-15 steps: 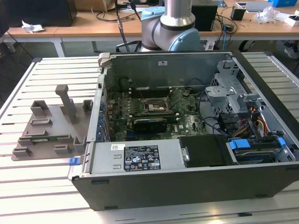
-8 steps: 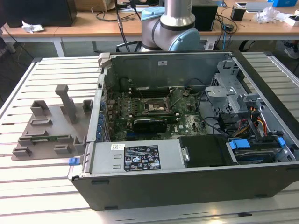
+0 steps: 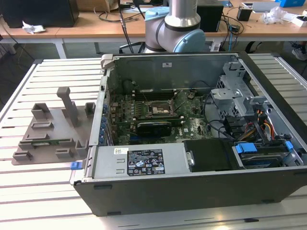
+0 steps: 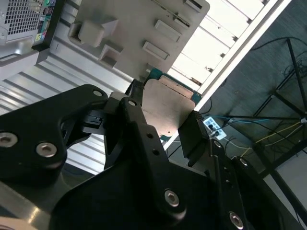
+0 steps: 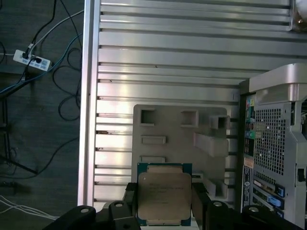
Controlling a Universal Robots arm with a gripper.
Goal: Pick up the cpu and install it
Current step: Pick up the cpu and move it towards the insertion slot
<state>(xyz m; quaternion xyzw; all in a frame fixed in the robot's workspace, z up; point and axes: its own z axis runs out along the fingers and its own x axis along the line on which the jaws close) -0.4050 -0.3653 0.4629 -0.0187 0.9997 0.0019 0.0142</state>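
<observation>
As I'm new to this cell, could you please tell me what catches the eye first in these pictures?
The cpu stands out in the first wrist view, clamped in the tool, the grey holder tray beyond it. In the exterior view, the open computer case dominates the slatted table, its motherboard socket exposed near the middle, with the tray at the exterior view's left.

jaws clamped on the cpu [image 5: 164, 194]

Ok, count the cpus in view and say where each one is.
1. The cpu is held by the gripper, jaws on opposite edges, over the grey holder tray. Another could be hidden inside the computer case.
</observation>
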